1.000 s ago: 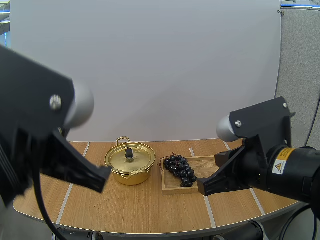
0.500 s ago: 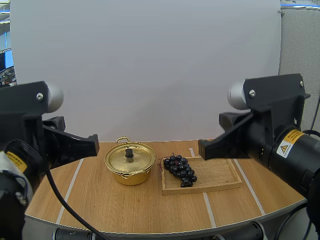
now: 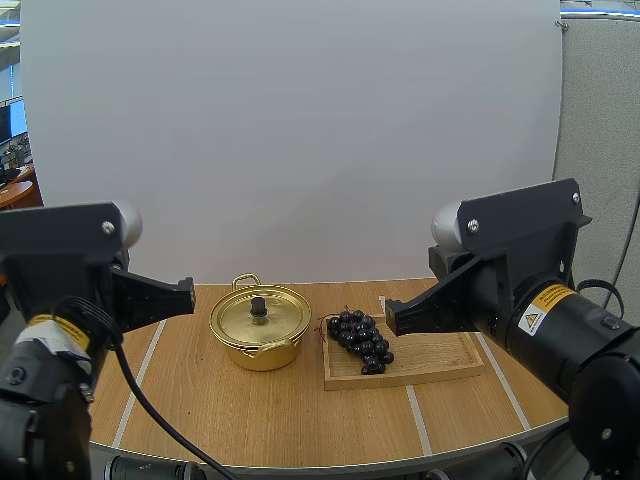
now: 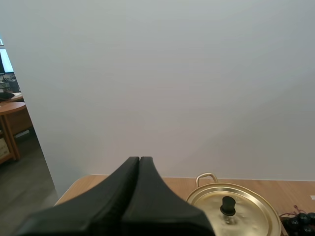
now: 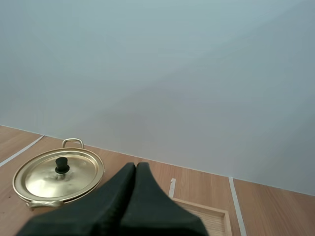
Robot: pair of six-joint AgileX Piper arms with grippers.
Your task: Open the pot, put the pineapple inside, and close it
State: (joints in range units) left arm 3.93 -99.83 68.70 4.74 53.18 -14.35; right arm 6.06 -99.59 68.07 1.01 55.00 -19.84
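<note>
Pot (image 3: 262, 352): on the table (image 3: 230, 420), lid (image 3: 240, 316) closed on it.
Grapes (image 3: 361, 340): on the wooden tray (image 3: 440, 355), at the end beside the pot (the fruit here is grapes).
Left gripper (image 4: 140, 160): jaws together, in the air left of the pot.
Right gripper (image 5: 136, 166): jaws together, in the air near the tray.

Bright, even light; soft shadows.

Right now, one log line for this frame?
lid on pot | grapes on tray | left hand shut | right hand shut

The lid (image 3: 260, 317) hides the pot's (image 3: 262, 352) inside, and the right arm (image 3: 520, 290) covers the tray's (image 3: 440, 360) far edge.
</note>
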